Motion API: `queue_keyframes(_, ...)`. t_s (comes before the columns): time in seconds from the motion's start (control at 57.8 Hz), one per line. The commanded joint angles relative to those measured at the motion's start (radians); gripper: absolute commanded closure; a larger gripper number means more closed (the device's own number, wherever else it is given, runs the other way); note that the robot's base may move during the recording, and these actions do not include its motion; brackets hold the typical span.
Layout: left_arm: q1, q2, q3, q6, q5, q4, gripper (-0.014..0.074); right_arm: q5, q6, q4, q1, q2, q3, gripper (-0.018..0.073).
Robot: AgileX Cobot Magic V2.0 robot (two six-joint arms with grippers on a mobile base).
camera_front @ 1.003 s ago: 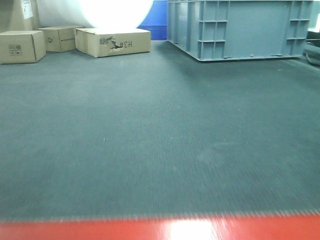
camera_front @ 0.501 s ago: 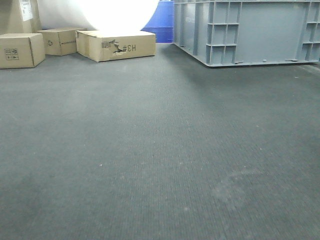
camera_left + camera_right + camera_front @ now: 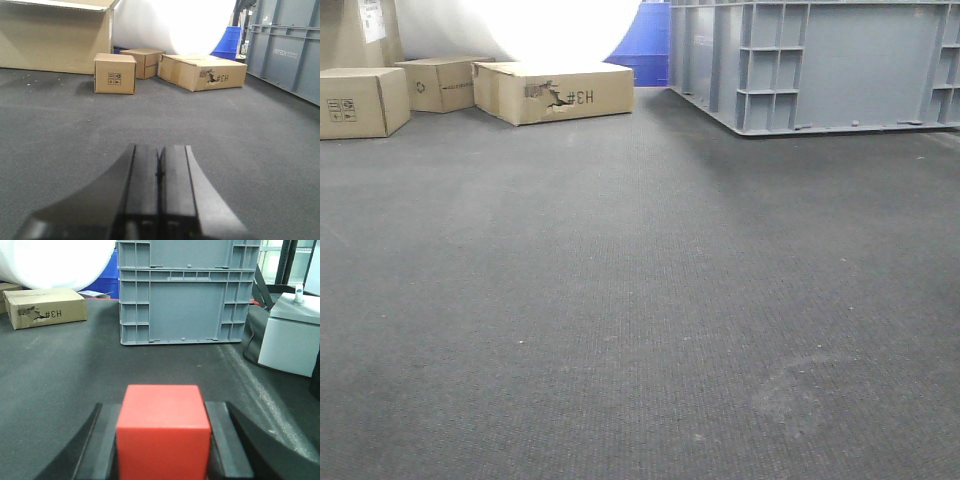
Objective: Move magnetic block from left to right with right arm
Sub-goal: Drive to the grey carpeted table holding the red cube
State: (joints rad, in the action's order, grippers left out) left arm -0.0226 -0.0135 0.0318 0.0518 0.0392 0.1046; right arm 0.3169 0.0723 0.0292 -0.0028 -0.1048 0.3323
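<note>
Between the fingers of the right claw [image 3: 163, 442] the magnetic block [image 3: 162, 412] is sitting pinched, so nothing is separating claw from block and only this arm is placed to carry it. It is showing as a plain bright red cube, matte and crisp-edged, offering no long axis. Whether it is riding clear of the dark counter [image 3: 55, 370] I cannot tell. Opposite, the left claw [image 3: 159, 172] is staying out of it, pressed together on nothing.
</note>
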Motion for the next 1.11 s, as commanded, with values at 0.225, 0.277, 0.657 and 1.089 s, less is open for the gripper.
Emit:
queue_keyframes(0.225, -0.002, -0.009, 0.008, 0.000, 0.087, 0.005, 0.0722, -0.091, -0.005, 0.007, -0.006, -0.011, 0.028, 0.0264)
queue_keyframes(0.277, -0.002, -0.009, 0.008, 0.000, 0.087, 0.005, 0.0722, -0.090, -0.005, 0.007, -0.006, -0.011, 0.028, 0.0264)
queue_keyframes(0.657, -0.002, -0.009, 0.008, 0.000, 0.087, 0.005, 0.0722, -0.107, -0.005, 0.007, -0.006, -0.018, 0.028, 0.0264)
queue_keyframes(1.089, -0.002, -0.009, 0.008, 0.000, 0.087, 0.005, 0.0722, -0.109, -0.003, 0.034, 0.048, -0.416, 0.180, 0.0264)
